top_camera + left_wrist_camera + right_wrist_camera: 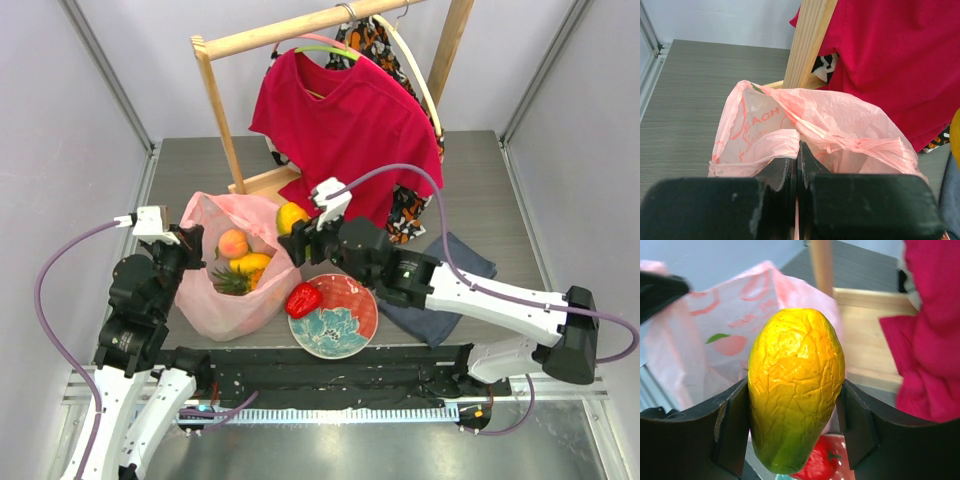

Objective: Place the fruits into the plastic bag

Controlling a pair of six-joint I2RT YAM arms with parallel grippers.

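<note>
**Colleague:** Where's the bag on your screen?

**Me:** The pink bag sits on the counter, toward the left side and close to the near edge, with its mouth up. My left fingers are pressed together on a fold of its rim, and the film is pinched between them.

**Colleague:** And your right arm?

**Me:** My right fingers are clamped on the mango, one on each flank. Its green end is at the bottom of the wrist view. From above I see it at the far right part of the bag's rim, just beside the opening rather than down inside.

**Colleague:** What's in the bag?

**Me:** I can make out a peach, a yellow fruit and a pineapple, lying close together.

**Colleague:** Anything outside it?

**Me:** A red pepper lies on the left rim of the flowered plate. The plate stands by the near edge around the middle, just beside the bag. A folded grey-blue cloth lies to the right of the plate, partly under my right arm. Toward the far edge, a red shirt hangs on a wooden rack.
</note>
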